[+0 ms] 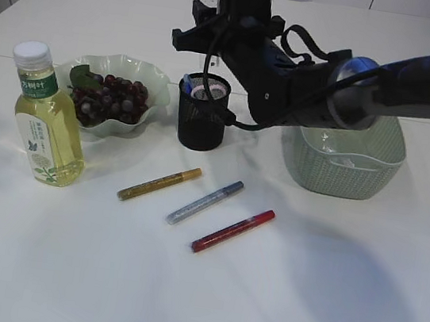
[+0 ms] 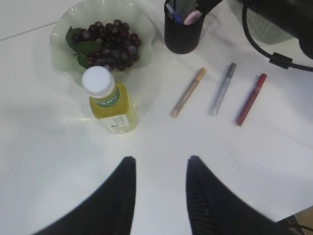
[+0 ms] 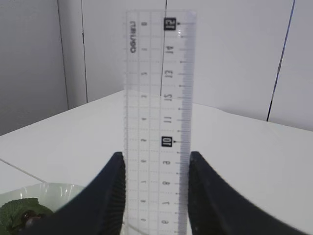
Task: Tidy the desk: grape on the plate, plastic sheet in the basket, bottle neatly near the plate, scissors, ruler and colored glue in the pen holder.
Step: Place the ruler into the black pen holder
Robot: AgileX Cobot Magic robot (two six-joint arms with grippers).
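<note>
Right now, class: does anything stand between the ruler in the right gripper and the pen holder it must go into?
Nothing visible blocks it. The right gripper holds the ruler upright above the pen holder. Items already inside the holder fill part of its mouth, but open space shows beside them.

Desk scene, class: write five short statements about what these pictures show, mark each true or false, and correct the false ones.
1. The grapes lie on the plate. True.
2. The right gripper holds a pair of scissors. False: it grips a clear ruler.
3. Three glue pens lie on the table. True: gold, silver, red.
4. The bottle lies on its side. False: it stands upright.
5. The left gripper is shut on a pen. False: it is open and empty.
</note>
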